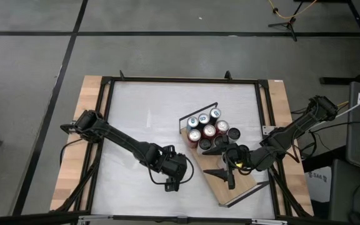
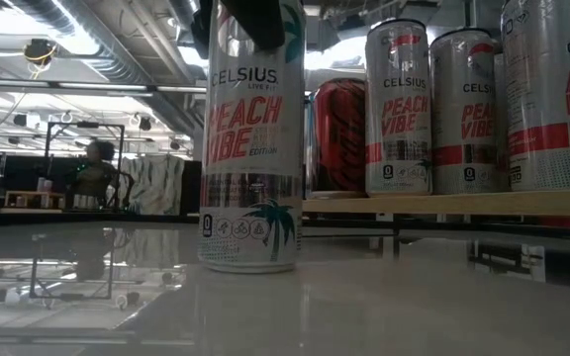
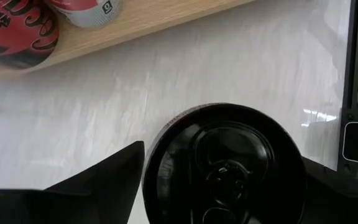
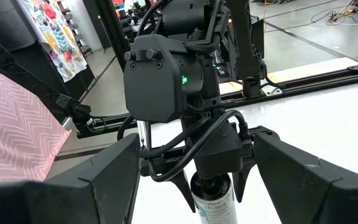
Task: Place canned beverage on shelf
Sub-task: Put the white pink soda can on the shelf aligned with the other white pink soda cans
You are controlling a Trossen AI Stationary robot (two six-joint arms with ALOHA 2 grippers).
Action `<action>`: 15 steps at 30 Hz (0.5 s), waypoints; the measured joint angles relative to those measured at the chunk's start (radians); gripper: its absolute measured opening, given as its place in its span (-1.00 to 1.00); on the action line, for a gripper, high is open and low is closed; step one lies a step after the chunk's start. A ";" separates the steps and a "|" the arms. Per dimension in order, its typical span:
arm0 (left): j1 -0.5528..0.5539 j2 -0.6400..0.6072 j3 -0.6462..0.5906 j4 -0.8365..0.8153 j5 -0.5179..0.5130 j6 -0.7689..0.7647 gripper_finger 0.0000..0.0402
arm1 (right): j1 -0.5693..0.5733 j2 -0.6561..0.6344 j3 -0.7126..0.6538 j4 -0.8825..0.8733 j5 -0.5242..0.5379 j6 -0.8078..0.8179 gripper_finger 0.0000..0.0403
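- A tall white can (image 2: 251, 138) marked "Peach Vibe" stood nearest the low camera, left of centre, upright on the white table (image 2: 364, 316); it was not on the shelf.
- The table (image 1: 142, 119) filled the middle of the high view, with the left arm reaching in from the left and the right arm from the right.
- The shelf (image 1: 242, 184), a light-wood board, lay on a slant right of centre in the high view, its near end bare.
- A cluster of upright cans (image 1: 209, 130) stood on the shelf's upper end; in the low view they lined the right side, white and red.
- The left gripper (image 1: 175, 170) sat just left of the shelf, below centre; its fingers (image 3: 104, 177) flanked the can's dark top (image 3: 225, 165) in the left wrist view, apparently pinching it.
- The right gripper (image 1: 230, 167) hung over the shelf's middle, its fingers (image 4: 107, 168) spread wide, holding nothing.
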 joint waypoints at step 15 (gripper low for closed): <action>0.000 0.000 0.000 0.018 -0.008 -0.025 0.52 | 0.000 0.000 0.000 0.000 0.000 0.000 0.52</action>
